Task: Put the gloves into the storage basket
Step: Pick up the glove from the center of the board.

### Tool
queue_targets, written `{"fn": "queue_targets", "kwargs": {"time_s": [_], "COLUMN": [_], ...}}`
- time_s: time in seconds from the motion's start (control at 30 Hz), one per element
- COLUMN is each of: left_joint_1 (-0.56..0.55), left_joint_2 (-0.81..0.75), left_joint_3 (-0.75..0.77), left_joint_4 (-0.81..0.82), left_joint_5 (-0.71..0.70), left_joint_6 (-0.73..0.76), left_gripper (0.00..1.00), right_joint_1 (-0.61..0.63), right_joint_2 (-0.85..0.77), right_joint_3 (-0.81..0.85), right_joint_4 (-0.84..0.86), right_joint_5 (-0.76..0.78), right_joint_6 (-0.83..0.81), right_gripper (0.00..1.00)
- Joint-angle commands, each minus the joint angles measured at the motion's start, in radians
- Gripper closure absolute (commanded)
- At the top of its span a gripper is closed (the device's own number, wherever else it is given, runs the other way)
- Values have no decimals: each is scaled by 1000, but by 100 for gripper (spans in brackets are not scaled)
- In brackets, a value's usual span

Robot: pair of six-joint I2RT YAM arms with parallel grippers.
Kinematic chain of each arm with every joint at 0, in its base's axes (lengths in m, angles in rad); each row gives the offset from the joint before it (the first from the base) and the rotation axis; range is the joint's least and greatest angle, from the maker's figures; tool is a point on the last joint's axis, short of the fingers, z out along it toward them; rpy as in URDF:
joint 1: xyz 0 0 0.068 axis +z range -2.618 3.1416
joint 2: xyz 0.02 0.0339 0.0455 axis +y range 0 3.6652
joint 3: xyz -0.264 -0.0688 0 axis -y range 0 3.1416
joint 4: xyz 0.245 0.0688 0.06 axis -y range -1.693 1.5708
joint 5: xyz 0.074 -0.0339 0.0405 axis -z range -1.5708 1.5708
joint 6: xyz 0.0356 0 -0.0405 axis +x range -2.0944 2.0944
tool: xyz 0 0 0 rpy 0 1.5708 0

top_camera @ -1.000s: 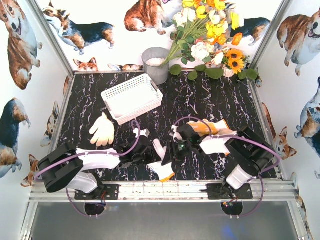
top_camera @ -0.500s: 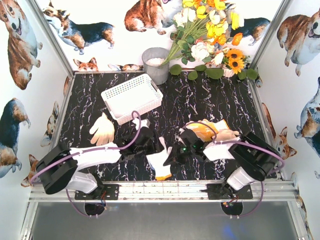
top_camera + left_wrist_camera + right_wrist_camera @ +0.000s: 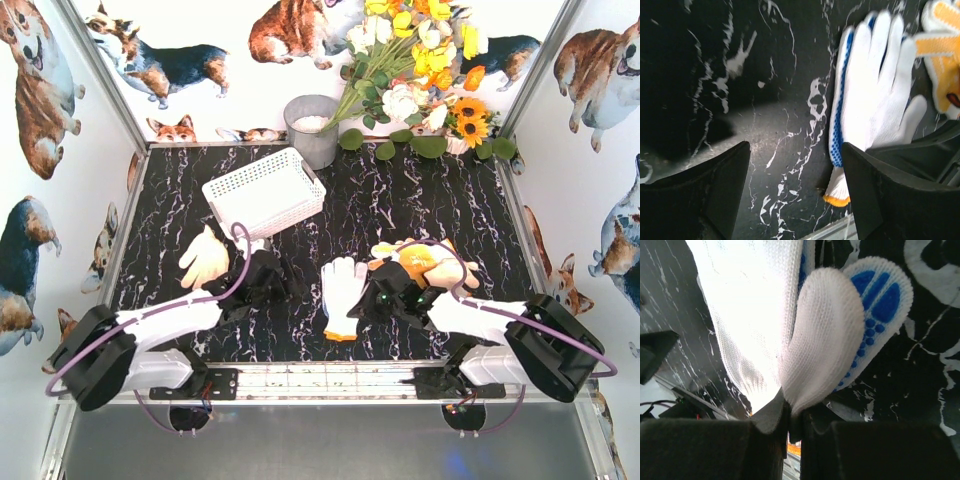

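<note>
My right gripper [image 3: 790,422] is closed tight on a fold of the white knit glove [image 3: 760,315] with blue grip dots on its palm side; the fabric bunches up between my two pads, with no gap showing. From above, that right gripper [image 3: 380,297] sits at the glove's right edge, and the white knit glove [image 3: 343,293] is spread over the black marble-patterned table [image 3: 440,200], fingers pointing to the far side and its orange-trimmed cuff toward the near edge. My left gripper [image 3: 795,185] is wide open with nothing in it, only bare table between its fingers [image 3: 715,190]; the glove lies off to its right, apart from it. Seen from overhead, the left gripper [image 3: 270,285] hovers between the white glove and a pale yellow glove [image 3: 205,258] lying flat on the table. A pile of yellow and orange gloves [image 3: 420,260] lies just beyond my right gripper. The white latticed plastic basket [image 3: 263,192] stands on the far left part of the table, well apart from the held glove, near a grey round pot [image 3: 312,128].
</note>
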Motion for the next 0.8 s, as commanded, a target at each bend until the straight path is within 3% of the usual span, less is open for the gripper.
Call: {"fn": "queue_targets", "kwargs": {"time_s": [0.0, 0.27, 0.57, 0.77], "left_joint_1": [6, -22, -73, -112], "left_joint_2": [85, 213, 333, 387], "left_joint_3": [-22, -14, -45, -10], "left_joint_4": [198, 346, 480, 420], "left_joint_5": [183, 280, 255, 179], "left_joint_6": [-14, -51, -117, -114], "left_gripper": [32, 34, 40, 46], "right_joint_1": [-5, -5, -4, -5], "right_joint_2": [-16, -16, -27, -26], "right_joint_3": [-6, -7, -8, -8], "right_joint_4": [-55, -54, -51, -46], "right_joint_5": [95, 86, 84, 80], "right_joint_6": [20, 46, 46, 45], "right_gripper": [100, 100, 100, 100]}}
